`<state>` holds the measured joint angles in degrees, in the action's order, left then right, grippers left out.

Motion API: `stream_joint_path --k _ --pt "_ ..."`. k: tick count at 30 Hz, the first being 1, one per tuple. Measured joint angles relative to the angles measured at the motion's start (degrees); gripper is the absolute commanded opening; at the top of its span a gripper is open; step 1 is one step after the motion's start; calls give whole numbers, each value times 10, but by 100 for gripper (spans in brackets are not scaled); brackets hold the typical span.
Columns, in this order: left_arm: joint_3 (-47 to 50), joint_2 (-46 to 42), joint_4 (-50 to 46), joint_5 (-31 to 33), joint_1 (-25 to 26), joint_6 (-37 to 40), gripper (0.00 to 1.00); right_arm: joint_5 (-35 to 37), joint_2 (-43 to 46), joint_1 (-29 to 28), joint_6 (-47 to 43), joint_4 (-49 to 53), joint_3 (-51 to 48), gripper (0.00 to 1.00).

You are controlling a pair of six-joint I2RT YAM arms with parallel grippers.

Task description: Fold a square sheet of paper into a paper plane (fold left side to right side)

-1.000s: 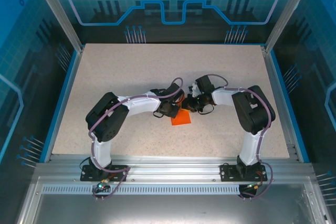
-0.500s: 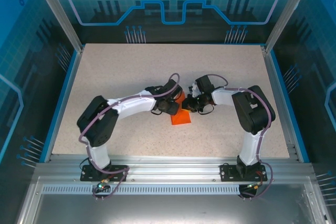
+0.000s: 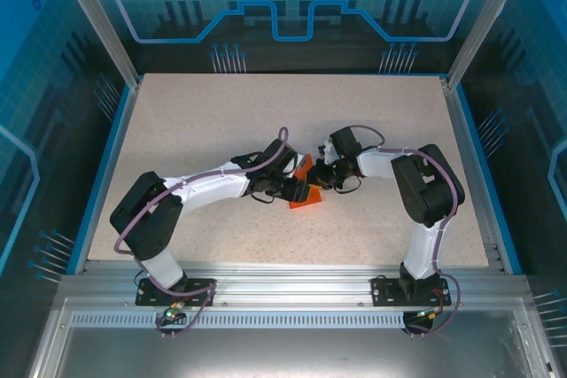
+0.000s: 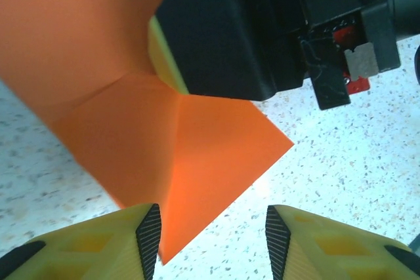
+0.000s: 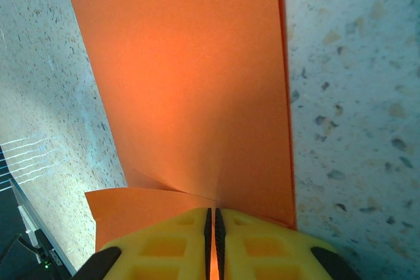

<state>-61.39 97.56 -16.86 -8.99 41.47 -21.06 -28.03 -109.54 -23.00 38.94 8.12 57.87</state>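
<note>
One orange-red sheet of thin paper (image 3: 307, 196), creased and partly folded, lies mid-way across the speckled beige tabletop (image 3: 195, 130). Its long axis runs roughly near-to-far between two grippers. The right gripper (image 5: 211, 227) is clenched on its edge. The left gripper (image 4: 211, 234) hangs released, fingers apart over a pointed corner.

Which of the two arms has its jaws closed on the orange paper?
The right arm: its jaws are shut, with the paper pinched between them. The left arm has open jaws, with a paper corner near one of them.
</note>
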Motion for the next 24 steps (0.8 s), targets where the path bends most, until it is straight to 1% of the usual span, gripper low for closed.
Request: stream_joint_path --k 7,14,24 --pt "0 40 30 -29 0 -10 49 0 0 0 0 0 0 14" --pt "0 67 33 -33 0 -15 48 0 0 0 0 5 3 14" --pt "19 71 36 -33 0 -15 47 2 -2 0 -4 13 7 13"
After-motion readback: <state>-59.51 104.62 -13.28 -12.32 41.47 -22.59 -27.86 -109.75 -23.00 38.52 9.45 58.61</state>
